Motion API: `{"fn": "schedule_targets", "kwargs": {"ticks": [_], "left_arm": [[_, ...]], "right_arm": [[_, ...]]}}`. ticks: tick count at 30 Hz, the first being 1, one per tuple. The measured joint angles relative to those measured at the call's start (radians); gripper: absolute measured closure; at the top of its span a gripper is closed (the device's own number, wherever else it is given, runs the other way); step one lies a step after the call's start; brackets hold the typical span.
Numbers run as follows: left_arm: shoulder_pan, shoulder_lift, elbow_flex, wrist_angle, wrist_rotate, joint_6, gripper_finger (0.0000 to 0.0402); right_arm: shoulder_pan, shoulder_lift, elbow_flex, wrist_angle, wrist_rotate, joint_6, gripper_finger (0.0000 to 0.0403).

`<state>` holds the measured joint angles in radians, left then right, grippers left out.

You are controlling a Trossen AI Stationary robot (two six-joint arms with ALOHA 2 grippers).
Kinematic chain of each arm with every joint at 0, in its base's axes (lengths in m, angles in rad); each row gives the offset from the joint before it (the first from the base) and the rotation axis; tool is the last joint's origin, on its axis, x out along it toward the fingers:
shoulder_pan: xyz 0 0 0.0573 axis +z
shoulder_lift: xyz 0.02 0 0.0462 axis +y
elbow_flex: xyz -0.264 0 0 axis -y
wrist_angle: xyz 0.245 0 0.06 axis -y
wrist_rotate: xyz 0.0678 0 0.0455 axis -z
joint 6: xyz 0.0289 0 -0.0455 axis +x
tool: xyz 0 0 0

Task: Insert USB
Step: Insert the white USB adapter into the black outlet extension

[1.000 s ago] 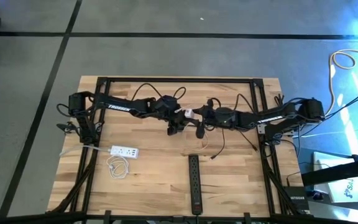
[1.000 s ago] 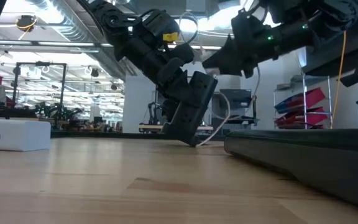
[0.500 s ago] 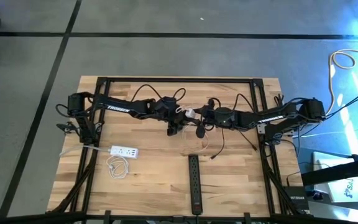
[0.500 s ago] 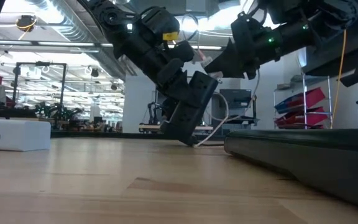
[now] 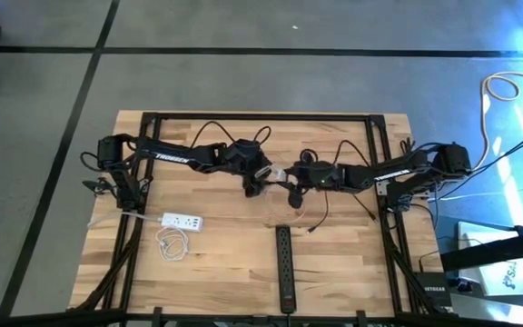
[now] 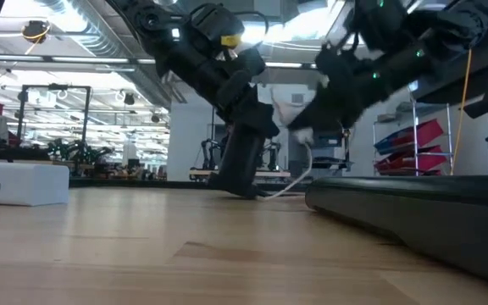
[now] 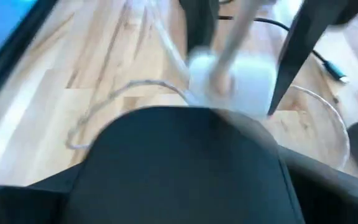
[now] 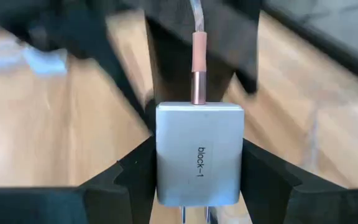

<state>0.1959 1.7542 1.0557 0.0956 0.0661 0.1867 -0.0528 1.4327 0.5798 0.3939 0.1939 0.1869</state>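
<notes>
- My right end effector (image 8: 197,186) is clamped on the white charger block (image 8: 199,154), one finger on each flank, and holds it above the desk (image 5: 216,263) near the middle.
- The block's long axis runs straight out along my fingers. The port face points away from my wrist, and the USB plug with its copper-coloured collar (image 8: 199,78) already sits in that face, in line with the axis.
- The pale cable (image 8: 197,15) runs on from the plug towards the left arm, so the seating direction is along that same line, back into the block.
- Just beyond it, the left end effector (image 5: 255,184) stands with its fingers spread and the plug and its pale cable between them, just at the block, which lies straight ahead of it.
- I judge the left arm the nearer one for any final push on the plug.
- Farther off lie a white power strip (image 5: 181,221) and a black power strip (image 5: 285,270), both well apart from the work.
</notes>
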Motion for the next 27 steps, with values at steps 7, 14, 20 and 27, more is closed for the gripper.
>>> {"fn": "schedule_targets", "kwargs": {"ticks": [7,14,20,27], "left_arm": [[0.001,-0.012,0.0,-0.028,-0.002,-0.017,0.003],[0.005,-0.079,-0.001,-0.164,-0.061,0.015,0.0029],[0.018,-0.174,-0.001,-0.24,-0.086,0.023,0.0029],[0.057,-0.226,-0.046,-0.263,-0.054,-0.011,0.0029]], "right_arm": [[0.001,-0.002,0.028,0.004,0.025,-0.001,0.023],[0.001,-0.007,0.03,0.017,0.041,-0.015,0.023],[0.001,-0.008,0.03,0.037,0.041,-0.016,0.023],[0.001,-0.009,0.031,0.08,0.023,-0.03,0.023]]}}
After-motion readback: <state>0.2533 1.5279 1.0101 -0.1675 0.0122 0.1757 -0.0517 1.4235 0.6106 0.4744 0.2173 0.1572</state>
